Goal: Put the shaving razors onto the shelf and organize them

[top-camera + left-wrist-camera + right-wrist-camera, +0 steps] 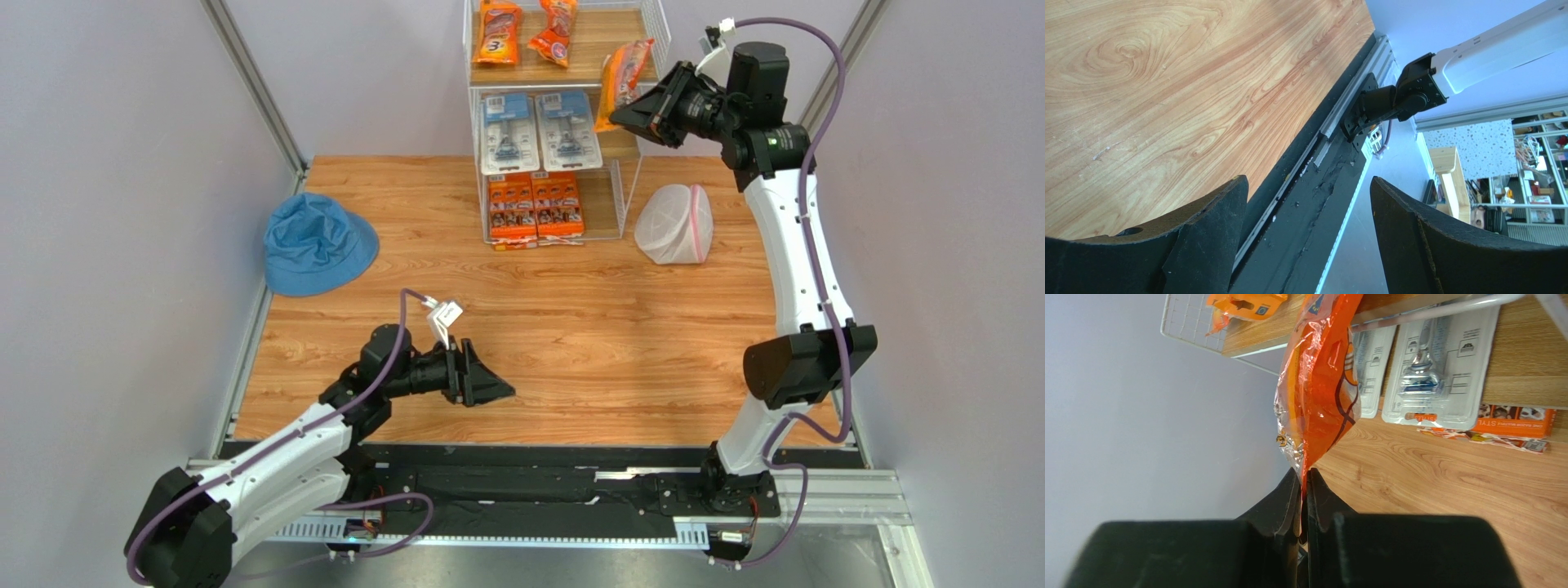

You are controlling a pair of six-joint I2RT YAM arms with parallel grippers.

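Note:
The white wire shelf stands at the table's far middle. Two long orange razor bags lie on its top board, two white/blue blister cards on the middle board, and flat orange multi-packs at the bottom. My right gripper is shut on the end of a third long orange bag, held tilted at the shelf's right top edge; the bag hangs from the pinched fingers. My left gripper is open and empty low over the near table, its fingers spread.
A blue bucket hat lies at the left of the table. A white mesh bag with pink trim sits right of the shelf's foot. Black base rails run along the near edge. Grey walls close both sides.

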